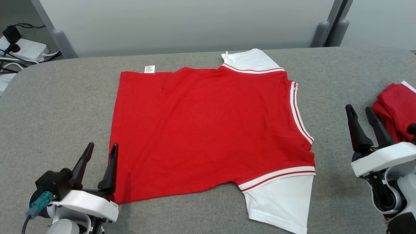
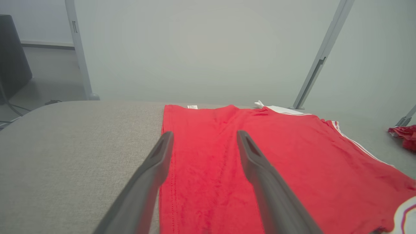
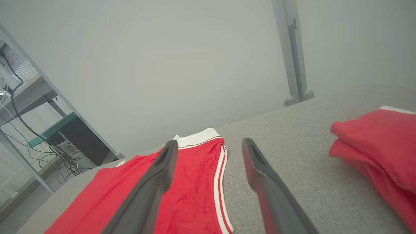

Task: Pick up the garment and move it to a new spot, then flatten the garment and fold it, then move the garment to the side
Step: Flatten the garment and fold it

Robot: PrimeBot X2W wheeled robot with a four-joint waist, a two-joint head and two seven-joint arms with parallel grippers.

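The garment is a red T-shirt with white sleeves and red-and-white stripes, spread flat on the grey table, collar side to the right. My left gripper hovers open at the shirt's lower-left hem corner, nothing between its fingers; in the left wrist view the gripper points along the shirt's left edge. My right gripper stands open to the right of the shirt, apart from it; the right wrist view shows the striped edge of the shirt ahead between the fingers.
A second red garment lies folded at the table's right edge, close to my right gripper, also visible as a red pile. A grey wall panel stands behind the table. Power strip and cables sit far left.
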